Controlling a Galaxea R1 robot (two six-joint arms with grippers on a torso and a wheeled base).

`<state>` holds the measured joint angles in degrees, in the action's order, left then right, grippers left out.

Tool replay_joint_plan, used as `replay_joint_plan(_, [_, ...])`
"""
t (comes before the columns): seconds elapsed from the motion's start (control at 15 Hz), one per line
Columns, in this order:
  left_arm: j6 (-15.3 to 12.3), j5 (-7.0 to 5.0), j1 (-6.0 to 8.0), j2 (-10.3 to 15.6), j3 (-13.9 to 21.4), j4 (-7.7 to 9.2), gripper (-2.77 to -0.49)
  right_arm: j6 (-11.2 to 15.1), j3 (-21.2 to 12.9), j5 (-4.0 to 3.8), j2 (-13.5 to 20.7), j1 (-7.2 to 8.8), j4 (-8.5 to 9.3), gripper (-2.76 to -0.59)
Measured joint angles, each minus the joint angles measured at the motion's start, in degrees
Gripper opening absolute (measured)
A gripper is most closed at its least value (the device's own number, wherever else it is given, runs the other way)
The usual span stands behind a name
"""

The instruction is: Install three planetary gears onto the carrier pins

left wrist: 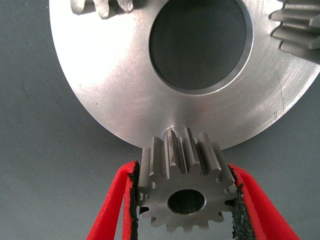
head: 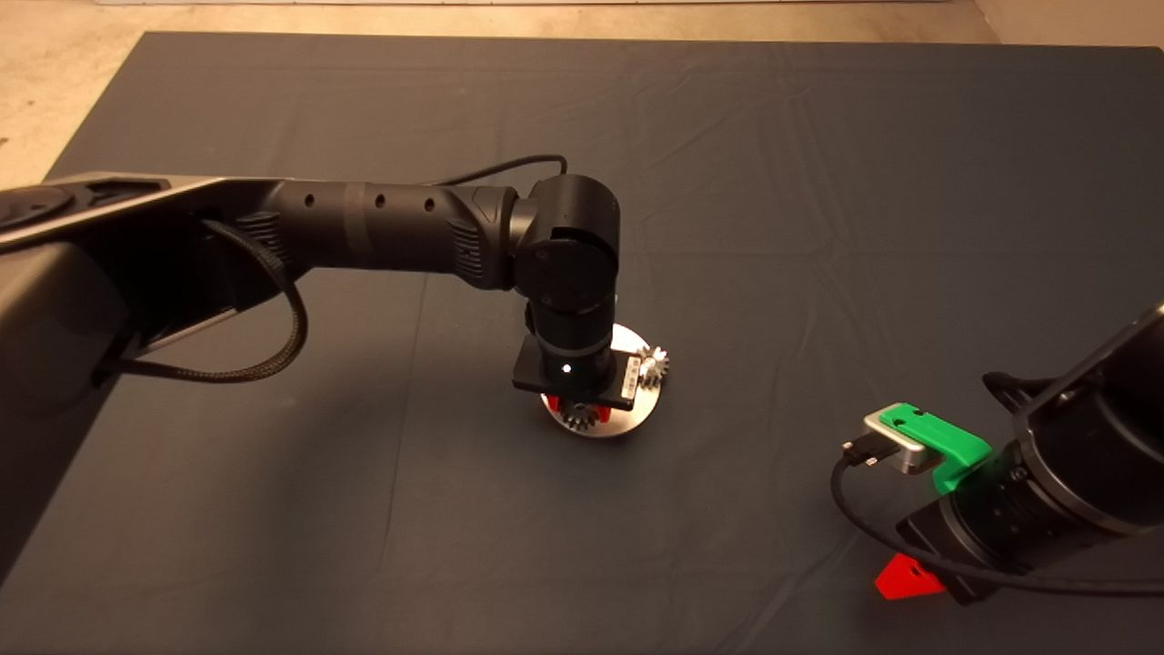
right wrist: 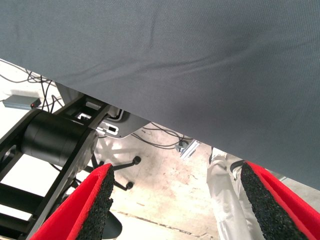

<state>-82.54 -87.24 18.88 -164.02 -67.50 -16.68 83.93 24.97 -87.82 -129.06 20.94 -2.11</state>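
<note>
Now left pincer (left wrist: pixel 186 200) grips gear (left wrist: pixel 186 187) over disc (left wrist: pixel 115 90).

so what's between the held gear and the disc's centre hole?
Left wrist view: just bare disc face, plus the carrier pin at the rim, right behind the gear held in the left end effector.

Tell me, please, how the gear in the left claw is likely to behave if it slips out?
The gear looks like solid metal, so probably rigid and heavy for its size. The left claw grips only tooth tips, so it might slip. Being round, it could roll across the mat.
</note>
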Motion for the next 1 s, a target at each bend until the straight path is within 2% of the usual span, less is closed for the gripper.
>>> replay_joint_plan(0.87, [1.45,-0.09,-0.34,0.07,-1.43,-0.07,-2.37,-0.01,0.00,-0.02,0.00,0.00,0.00,-1.49])
replay_joint_plan(1.0, [1.49,-0.06,-0.34,0.11,-1.44,-0.07,-2.29,-0.01,0.00,-0.02,0.01,0.00,0.00,-1.49])
